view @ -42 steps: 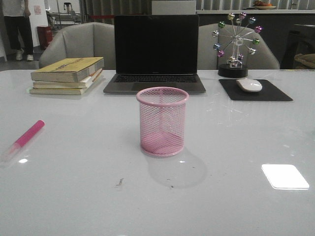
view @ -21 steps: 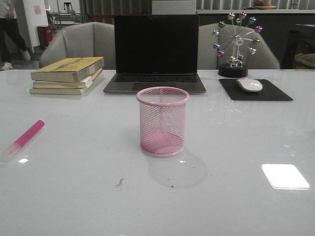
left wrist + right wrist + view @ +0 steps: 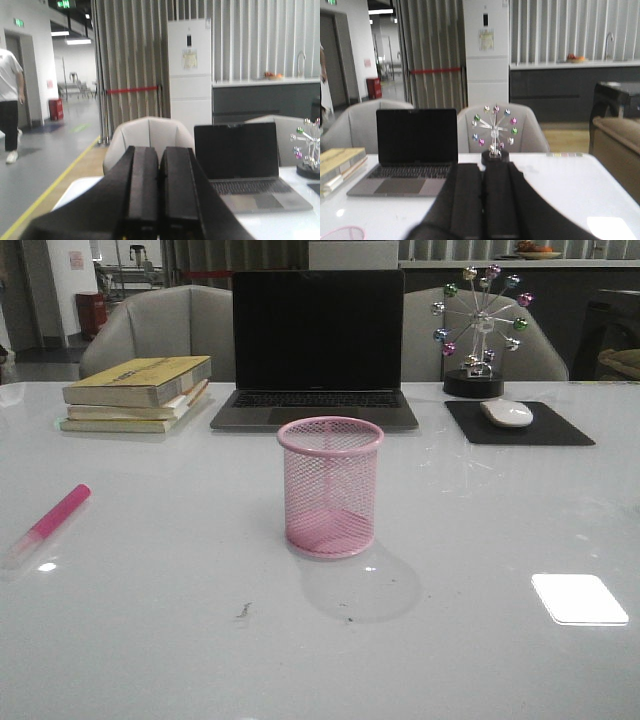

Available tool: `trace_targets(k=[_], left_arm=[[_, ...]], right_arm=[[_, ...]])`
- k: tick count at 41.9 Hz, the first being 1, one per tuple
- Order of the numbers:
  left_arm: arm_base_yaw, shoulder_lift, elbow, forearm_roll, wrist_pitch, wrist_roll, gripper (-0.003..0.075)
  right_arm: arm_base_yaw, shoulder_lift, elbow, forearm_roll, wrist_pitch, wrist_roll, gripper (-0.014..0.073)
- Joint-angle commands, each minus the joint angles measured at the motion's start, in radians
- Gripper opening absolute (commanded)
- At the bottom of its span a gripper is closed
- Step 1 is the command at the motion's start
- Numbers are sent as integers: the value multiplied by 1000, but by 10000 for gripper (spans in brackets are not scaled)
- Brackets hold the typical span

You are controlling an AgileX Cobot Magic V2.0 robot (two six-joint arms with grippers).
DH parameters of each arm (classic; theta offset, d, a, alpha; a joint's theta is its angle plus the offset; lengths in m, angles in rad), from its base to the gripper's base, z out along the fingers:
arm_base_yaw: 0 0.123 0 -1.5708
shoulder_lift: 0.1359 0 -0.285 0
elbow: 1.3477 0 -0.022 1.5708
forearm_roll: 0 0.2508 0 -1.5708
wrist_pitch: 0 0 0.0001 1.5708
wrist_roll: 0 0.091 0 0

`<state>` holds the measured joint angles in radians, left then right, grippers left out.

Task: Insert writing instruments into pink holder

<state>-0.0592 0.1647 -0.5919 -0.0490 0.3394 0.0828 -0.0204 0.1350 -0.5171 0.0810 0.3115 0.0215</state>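
Observation:
The pink holder (image 3: 330,487), a wire-mesh cup, stands upright and empty at the middle of the white table; a sliver of its rim (image 3: 342,232) shows in the right wrist view. A bright pink marker (image 3: 48,523) with a pale end lies flat near the table's left edge. Neither arm appears in the front view. My left gripper (image 3: 159,152) is shut with nothing between its black fingers, raised and facing the chairs. My right gripper (image 3: 482,170) is shut and empty too, held above the table.
Behind the holder is an open laptop (image 3: 316,345). A stack of books (image 3: 137,392) lies at the back left. At the back right are a ferris-wheel ornament (image 3: 480,330) and a white mouse (image 3: 507,412) on a black pad (image 3: 518,425). Grey chairs (image 3: 160,330) stand beyond the table.
A person in the far left background has walked out of the front view. Nothing on the table has moved.

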Motion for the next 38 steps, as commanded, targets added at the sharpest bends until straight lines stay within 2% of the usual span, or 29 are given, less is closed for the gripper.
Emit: trace_targets(k=[1,7,17,24,31,35,38], left_arm=[[1,95,-111,-8,38,-9,91],[1,197,-160,-8,172,-9,91],[1,327,-157,-8,355,-9,91],[1,397,-156,-13,378,-9,91],[1,448,-153,-13,374,-9,94],[1,464,-153,-22,370,-9,174],[1,469,-151,-31,356,-9,328]], right_arm=[[2,97,-112,-12,28,-2,108],[2,200,-178,-12,177,-2,108],[2,330,-172,-12,349,-2,108],[2,412,-172,-12,441,-2,108],[2,466,-172,-12,452,-2,111],[2,494,-172,-12,454,-2,148],[2,518,-172,-12,447,-2,273]])
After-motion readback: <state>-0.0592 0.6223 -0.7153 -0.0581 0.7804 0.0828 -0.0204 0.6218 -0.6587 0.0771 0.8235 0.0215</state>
